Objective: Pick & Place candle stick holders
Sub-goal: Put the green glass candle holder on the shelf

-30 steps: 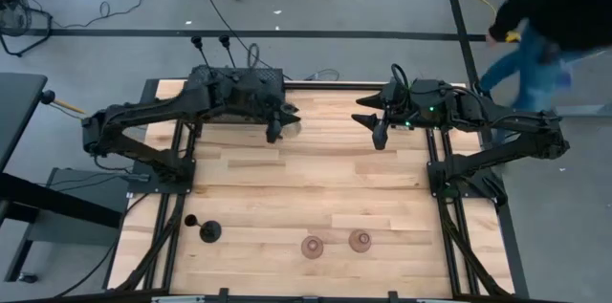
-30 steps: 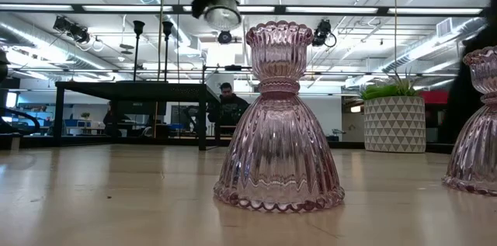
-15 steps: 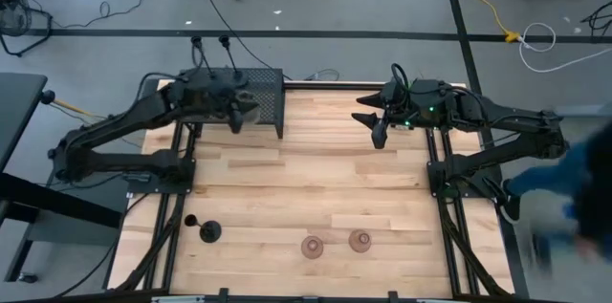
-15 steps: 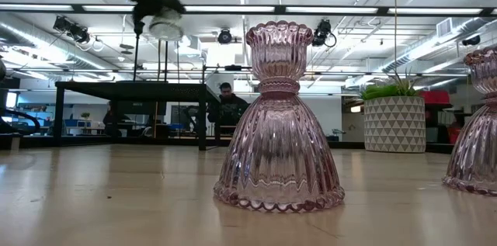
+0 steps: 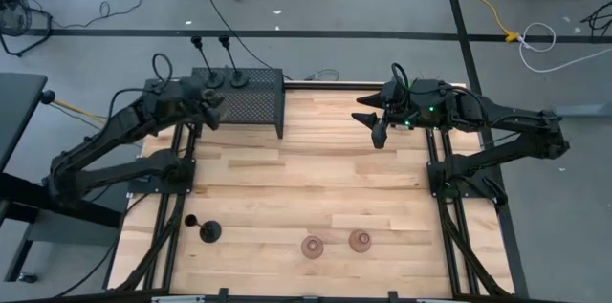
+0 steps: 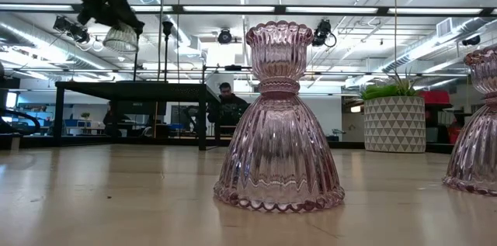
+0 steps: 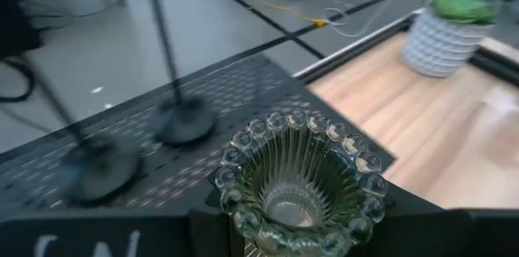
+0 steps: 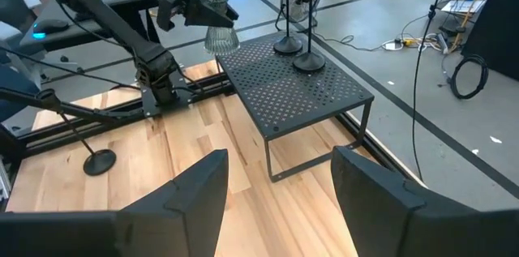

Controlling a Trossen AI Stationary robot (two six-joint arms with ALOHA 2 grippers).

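Tabletop (image 5: 316, 183): pale wood planks, black frame rails along both sides.
Mesh box (image 5: 251, 97): far left corner, two black holders (image 5: 232, 77) standing on top.
Left gripper (image 5: 212, 102): raised over the box's left end, closed on green glass holder (image 7: 298, 184).
Right gripper (image 5: 380, 132): hovering far right, fingers apart, empty.
Near edge: two pink holders (image 5: 336, 243), one black holder (image 5: 209, 232).
Room: grey floor, cables, plant (image 6: 395, 119), ceiling lights.
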